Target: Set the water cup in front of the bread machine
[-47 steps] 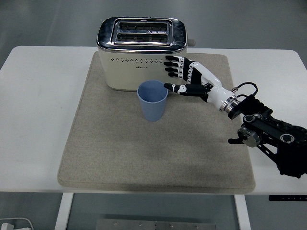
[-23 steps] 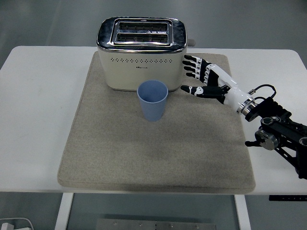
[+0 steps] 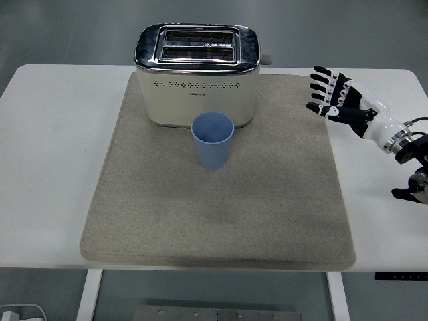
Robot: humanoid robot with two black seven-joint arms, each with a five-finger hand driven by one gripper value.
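One cup, one toaster, one open hand

A single blue water cup (image 3: 213, 140) stands upright on the grey felt mat (image 3: 221, 200), just in front of the one cream and chrome two-slot toaster (image 3: 197, 73) and apart from its front face as far as the view shows. Both sit on the one mat, which covers the middle of the white tabletop (image 3: 53, 147). One robot hand shows: the right hand (image 3: 338, 100), over the mat's far right edge, well apart from the cup, its five fingers (image 3: 324, 81) released and spread, grasping nothing. Its black arm (image 3: 414, 167) enters from the right edge
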